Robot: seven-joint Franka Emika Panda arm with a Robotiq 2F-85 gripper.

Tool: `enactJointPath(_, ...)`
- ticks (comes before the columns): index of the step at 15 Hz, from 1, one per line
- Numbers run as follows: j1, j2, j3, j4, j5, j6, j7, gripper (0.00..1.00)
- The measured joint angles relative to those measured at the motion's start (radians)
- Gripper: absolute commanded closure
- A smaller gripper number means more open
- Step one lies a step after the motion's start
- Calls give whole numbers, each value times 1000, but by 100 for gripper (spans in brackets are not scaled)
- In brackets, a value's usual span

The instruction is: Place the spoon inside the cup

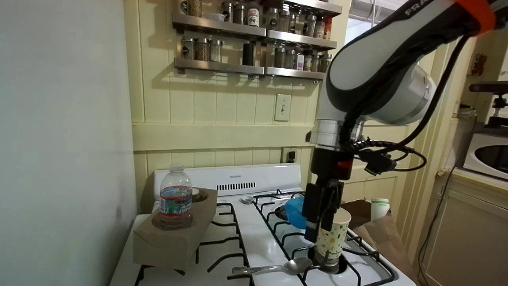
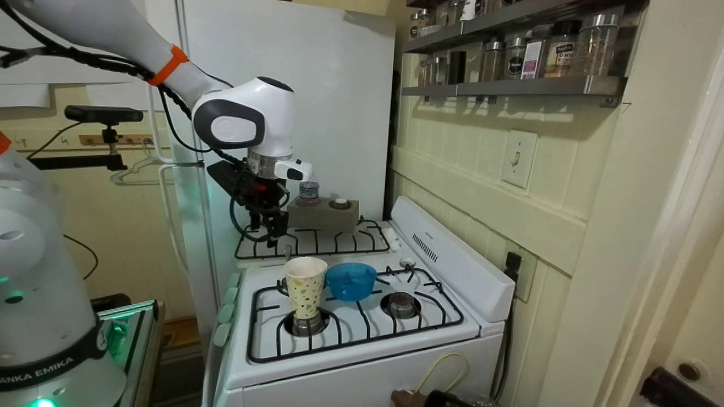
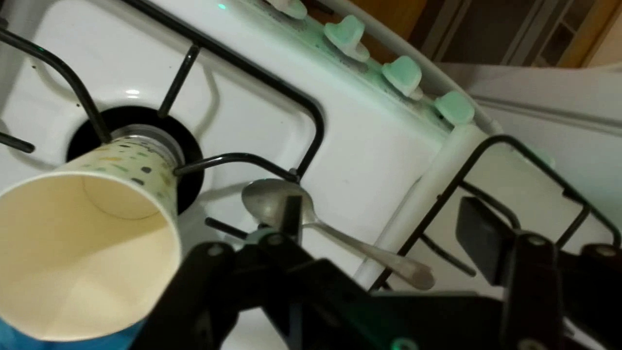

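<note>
there is one spoon [image 3: 351,241]. it lies on the white stove [image 3: 359,170], near the cup [image 1: 336,234] and apart from it. its round end is by one black rack [image 3: 238,157], and its long end goes over the other rack [image 3: 434,212]. that makes two racks. there is one cup, and it stands up on a burner [image 2: 302,327] with its wide top up. in an exterior view, two burners show under the cup's rack. the one hand [image 3: 386,226] hangs above the spoon. its two fingers [image 3: 481,238] are spread apart. one blue bowl [image 2: 353,282] is just beside the cup; i cannot tell if they touch. in both exterior views, one bottle [image 1: 176,200] stands on one box [image 1: 164,248], and the box sits on the rack away from the cup. one small round thing [image 2: 340,203] with a white top is on the box too. in an exterior view, four green knobs [image 2: 230,296] show in a row on the stove's front. one switch [image 1: 282,108] is on the yellow wall [image 1: 226,103].
</note>
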Motion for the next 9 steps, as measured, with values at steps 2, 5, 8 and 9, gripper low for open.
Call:
enactJointPath(2, 23, 46, 11, 1, -6, 1, -75, 0)
enactJointPath(5, 31, 108, 18, 10, -37, 1, -200, 0)
enactJointPath(8, 30, 155, 19, 26, -88, 1, -321, 0)
enactJointPath(9, 29, 166, 19, 34, -109, 1, -358, 0)
